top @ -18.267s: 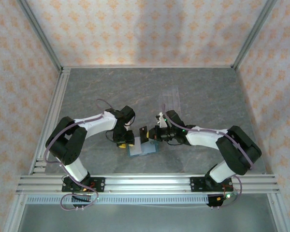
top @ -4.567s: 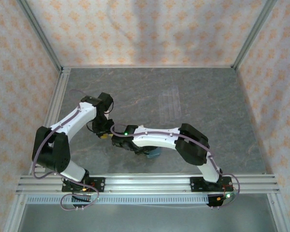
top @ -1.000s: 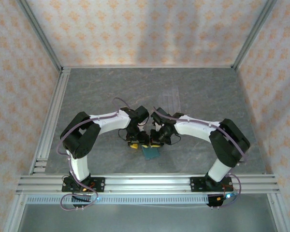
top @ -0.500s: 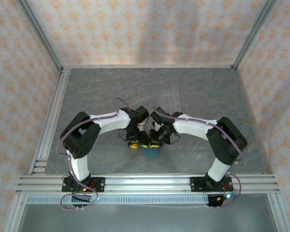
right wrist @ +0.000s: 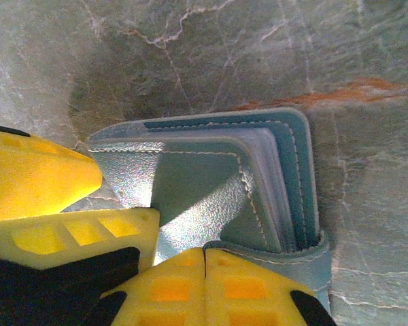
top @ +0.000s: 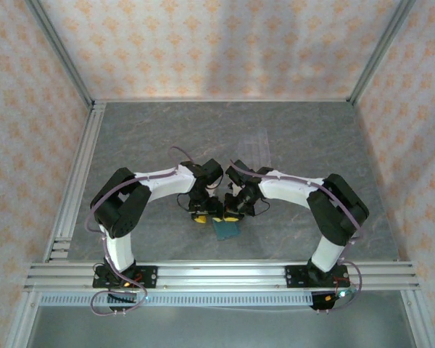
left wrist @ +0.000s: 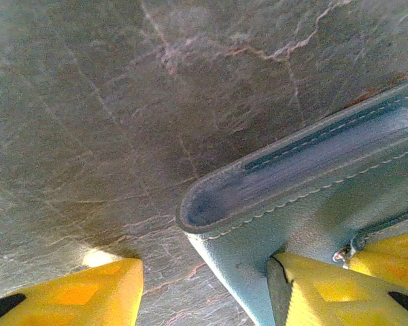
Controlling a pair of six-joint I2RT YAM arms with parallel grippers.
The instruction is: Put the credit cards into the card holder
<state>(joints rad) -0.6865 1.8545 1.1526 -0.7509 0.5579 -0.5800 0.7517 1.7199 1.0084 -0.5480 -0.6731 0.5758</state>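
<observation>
Card holder [top: 225,229] lies on the bench [top: 312,138], left claw [top: 203,216] at its left corner, right claw [top: 232,214] at its right.

From above, the tiny card holder [top: 225,230] was partly under the left gripper [top: 202,216] and right gripper [top: 232,214]. The left wrist camera cut off its right side. The right gripper's fingers [right wrist: 166,285] hid its near edge. I could not tell what its pockets held.
</observation>
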